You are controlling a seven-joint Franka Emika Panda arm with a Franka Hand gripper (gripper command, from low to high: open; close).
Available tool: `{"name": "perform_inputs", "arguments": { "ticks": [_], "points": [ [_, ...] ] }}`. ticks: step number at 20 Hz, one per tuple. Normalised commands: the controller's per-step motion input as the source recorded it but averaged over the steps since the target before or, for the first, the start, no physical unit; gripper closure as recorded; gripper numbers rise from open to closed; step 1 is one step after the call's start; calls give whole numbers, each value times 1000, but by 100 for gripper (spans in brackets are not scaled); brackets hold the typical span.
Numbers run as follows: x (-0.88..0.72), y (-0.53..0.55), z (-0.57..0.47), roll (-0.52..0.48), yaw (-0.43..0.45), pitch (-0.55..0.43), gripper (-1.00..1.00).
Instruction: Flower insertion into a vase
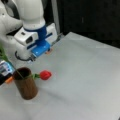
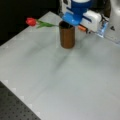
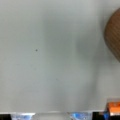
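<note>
Now flower sits in vase, bloom outside; gripper just behind

Wood-look brown vase on matt, smooth grey table

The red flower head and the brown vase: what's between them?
In both front views, only the green stem and leaves join the red flower head to the vase, leaning over its rim.
</note>
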Motion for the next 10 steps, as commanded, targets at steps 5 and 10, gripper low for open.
{"name": "perform_inputs", "arguments": {
  "ticks": [5,10],
  "points": [
    [-71,262,-168,79,-113,-185,-100],
    [-34,349,-144,60,-143,-146,-100]
  ]
}}
